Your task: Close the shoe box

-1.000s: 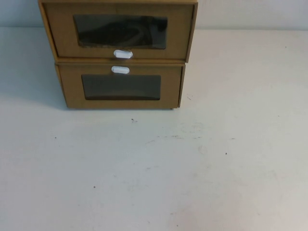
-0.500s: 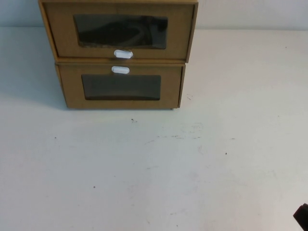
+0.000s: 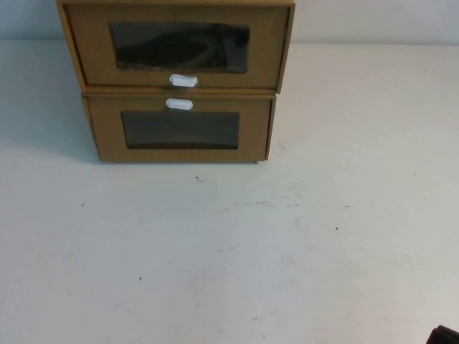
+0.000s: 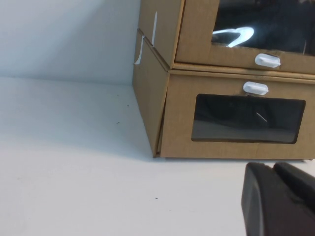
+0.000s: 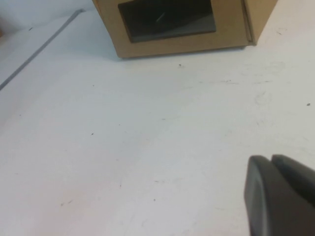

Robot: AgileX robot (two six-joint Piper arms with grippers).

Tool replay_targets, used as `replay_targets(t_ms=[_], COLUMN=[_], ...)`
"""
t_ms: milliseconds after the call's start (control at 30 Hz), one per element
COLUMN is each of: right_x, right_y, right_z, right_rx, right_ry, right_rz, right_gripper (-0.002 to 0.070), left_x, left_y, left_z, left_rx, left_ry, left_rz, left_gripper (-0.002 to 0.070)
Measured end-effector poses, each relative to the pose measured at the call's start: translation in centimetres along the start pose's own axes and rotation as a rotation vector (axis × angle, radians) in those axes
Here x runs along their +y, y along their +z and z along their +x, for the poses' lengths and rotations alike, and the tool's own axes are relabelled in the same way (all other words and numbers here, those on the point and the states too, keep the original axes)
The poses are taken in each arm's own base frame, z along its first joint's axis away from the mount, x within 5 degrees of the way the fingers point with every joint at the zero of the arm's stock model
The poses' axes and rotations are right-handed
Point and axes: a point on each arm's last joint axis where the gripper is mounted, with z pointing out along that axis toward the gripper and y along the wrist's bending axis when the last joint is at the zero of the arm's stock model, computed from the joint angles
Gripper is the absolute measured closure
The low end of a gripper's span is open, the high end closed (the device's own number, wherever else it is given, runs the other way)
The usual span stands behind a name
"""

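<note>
High view, right claw low at near right edge, shoe box far ahead-left atop matching box, left claw out of view, both claws' openings cannot be told.

The shoe box is brown cardboard, dull and flat, with a dark shiny clear window and a smooth white plastic tab. The lower cardboard box under it looks the same. The tabletop is white, matt and a bit scuffed. The left tool and the right tool are dull black plastic.
</note>
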Motion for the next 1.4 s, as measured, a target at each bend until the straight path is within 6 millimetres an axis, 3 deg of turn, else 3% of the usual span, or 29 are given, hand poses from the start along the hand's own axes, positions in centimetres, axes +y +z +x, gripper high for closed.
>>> replay_targets(t_ms=[233,467,600,1400], right_x=[-0.7,-2.7,-3.1,-3.0], right_y=[-0.1,-0.8,-1.5,-1.5], right_z=[-0.2,-0.8,-0.7,0.5], right_rx=[-0.03,-0.102,-0.129,0.008], right_ry=[-0.177,-0.167,-0.154,-0.191], right_rz=[0.095,0.432,0.532,0.528], right_gripper=[0.0687,0.0687,0.0687,0.0687], left_x=[0.0,0.0,0.0,0.0], left_y=[0.0,0.0,0.0,0.0], left_z=[0.0,0.0,0.0,0.0], left_rx=[0.0,-0.001,-0.002,-0.004], left_ry=[-0.002,-0.002,-0.003,-0.003], left_rz=[0.0,-0.001,-0.003,-0.005], left_gripper=[0.0677,0.0677,0.0677,0.0677])
